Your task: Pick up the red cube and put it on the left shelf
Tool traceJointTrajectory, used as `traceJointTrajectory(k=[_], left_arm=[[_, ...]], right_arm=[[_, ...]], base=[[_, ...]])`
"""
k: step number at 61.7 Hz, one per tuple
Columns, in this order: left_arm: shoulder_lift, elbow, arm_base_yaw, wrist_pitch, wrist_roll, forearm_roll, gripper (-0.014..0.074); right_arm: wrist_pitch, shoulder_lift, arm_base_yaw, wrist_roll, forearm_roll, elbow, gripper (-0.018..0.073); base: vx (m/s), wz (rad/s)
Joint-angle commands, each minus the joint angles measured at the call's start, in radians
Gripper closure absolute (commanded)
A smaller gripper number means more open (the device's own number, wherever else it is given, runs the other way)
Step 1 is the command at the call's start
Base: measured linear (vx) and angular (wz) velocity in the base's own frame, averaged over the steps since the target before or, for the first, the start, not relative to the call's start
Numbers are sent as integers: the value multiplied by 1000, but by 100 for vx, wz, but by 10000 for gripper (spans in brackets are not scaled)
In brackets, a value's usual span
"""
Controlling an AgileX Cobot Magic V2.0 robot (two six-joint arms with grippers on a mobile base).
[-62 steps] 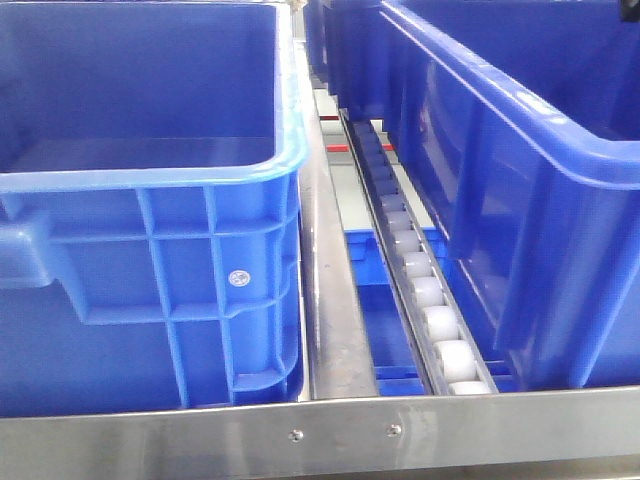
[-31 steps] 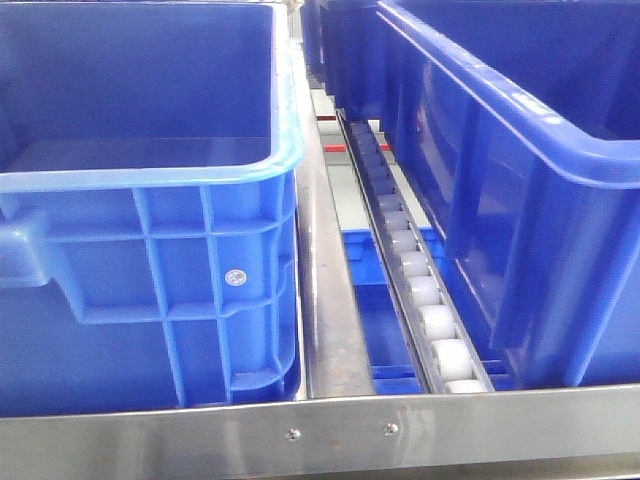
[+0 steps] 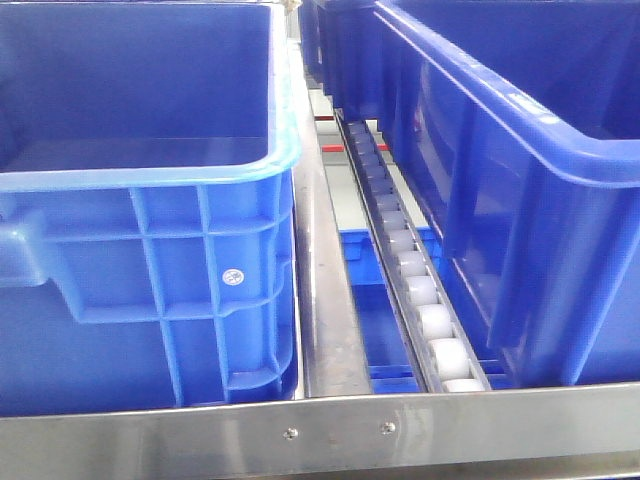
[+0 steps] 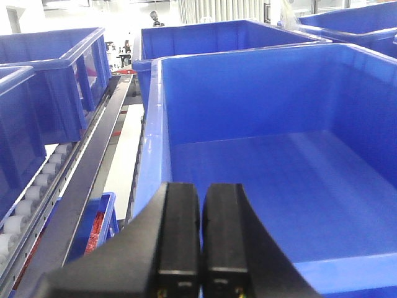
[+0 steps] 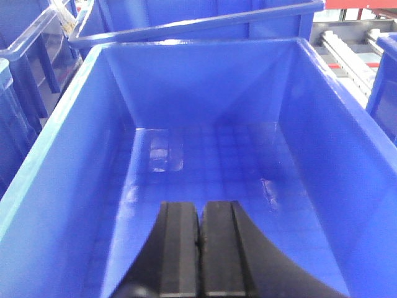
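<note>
Both grippers clenched on nothing, above blue crates.

My front view has slid slightly right: the left crate (image 3: 150, 200) and roller track (image 3: 410, 290) sit further left; left gripper (image 4: 200, 236) and right gripper (image 5: 198, 248) pressed together.

- Steel rack (image 3: 330, 432): front rail with two screws.
- Left bin (image 3: 150, 260), blue, rests on the rack behind the rail.
- Right bin (image 3: 520, 200), blue, alongside.
- Roller track (image 3: 415, 290) runs between the bins.

Roller track (image 3: 415, 290) between two crates (image 3: 150, 200).
</note>
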Motion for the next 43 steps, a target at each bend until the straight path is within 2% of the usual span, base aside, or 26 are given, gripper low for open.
traceJointTrajectory(k=[1, 29, 43], left_arm=[[7, 22, -2, -83, 1, -6, 491], [7, 22, -2, -83, 1, -6, 491], [7, 22, -2, -83, 1, -6, 491]], right_arm=[[-91, 1, -6, -5, -10, -27, 510], [-66, -3, -7, -5, -10, -24, 510], [-105, -173, -7, -5, -12, 125, 510]], base=[[0, 0], [0, 0], [1, 6]])
